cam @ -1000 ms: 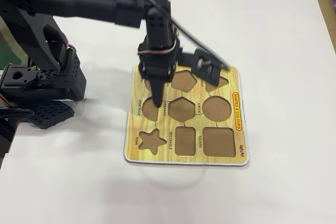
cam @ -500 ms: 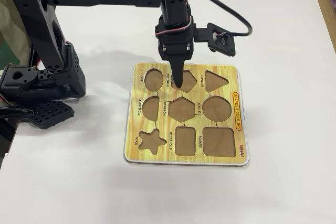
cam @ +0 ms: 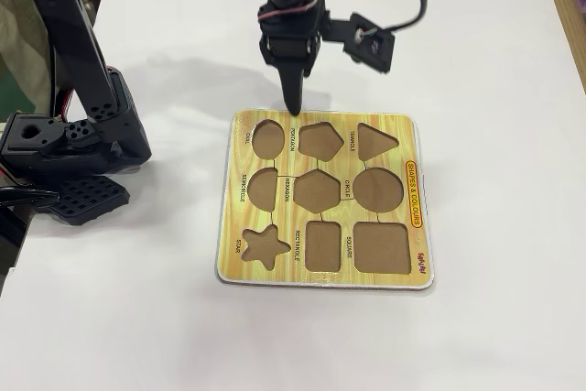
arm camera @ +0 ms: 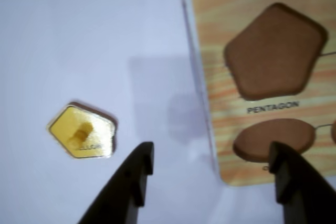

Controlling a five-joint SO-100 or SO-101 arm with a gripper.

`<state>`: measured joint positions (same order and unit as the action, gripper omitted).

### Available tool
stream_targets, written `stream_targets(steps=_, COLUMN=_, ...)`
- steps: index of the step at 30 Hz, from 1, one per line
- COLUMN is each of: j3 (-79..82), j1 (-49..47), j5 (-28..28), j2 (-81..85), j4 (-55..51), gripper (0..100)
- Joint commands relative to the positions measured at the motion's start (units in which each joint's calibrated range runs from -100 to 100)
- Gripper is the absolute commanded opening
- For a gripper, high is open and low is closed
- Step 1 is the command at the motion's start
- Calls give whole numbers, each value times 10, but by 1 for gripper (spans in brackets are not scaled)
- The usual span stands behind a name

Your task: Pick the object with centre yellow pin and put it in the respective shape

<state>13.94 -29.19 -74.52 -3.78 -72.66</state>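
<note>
1. On the white table [cam: 494, 52], in the fixed view: a yellow wood-grain shape board [cam: 414, 254] with nine brown cut-outs, all empty, the star recess [cam: 265, 246] at its near left corner.
2. Above the board's far edge: black pincer [cam: 292, 103], pointing down, tip just past the rim between the oval and pentagon recesses.
3. In the wrist view: pincer [arm camera: 210, 169] with fingers apart, nothing between them; left finger [arm camera: 131, 179] over bare table, right finger [arm camera: 294, 182] over the board's corner.
4. Left of the board in the wrist view: yellow pentagon piece [arm camera: 83, 131] lying flat on the table, dark-edged, small peg at its centre, blurred lettering below the peg; apart from the board, just beyond the left finger.
5. On the board in the same view: empty pentagon recess [arm camera: 273, 51] labelled PENTAGON, oval recess [arm camera: 273, 139] next to it.
</note>
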Motion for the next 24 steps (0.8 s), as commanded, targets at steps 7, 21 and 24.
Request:
stream_targets(steps=7, j3=-31, j1=-98, j5=-26, j2=-40, j4=74, gripper=25)
stream_targets(steps=21, j3=-26, j1=-121, j5=-26, j2=-48, j4=72, gripper=25)
stream_targets(steps=24, j3=-31, j1=-121, j5=-26, j2=-45, j4=77, gripper=25)
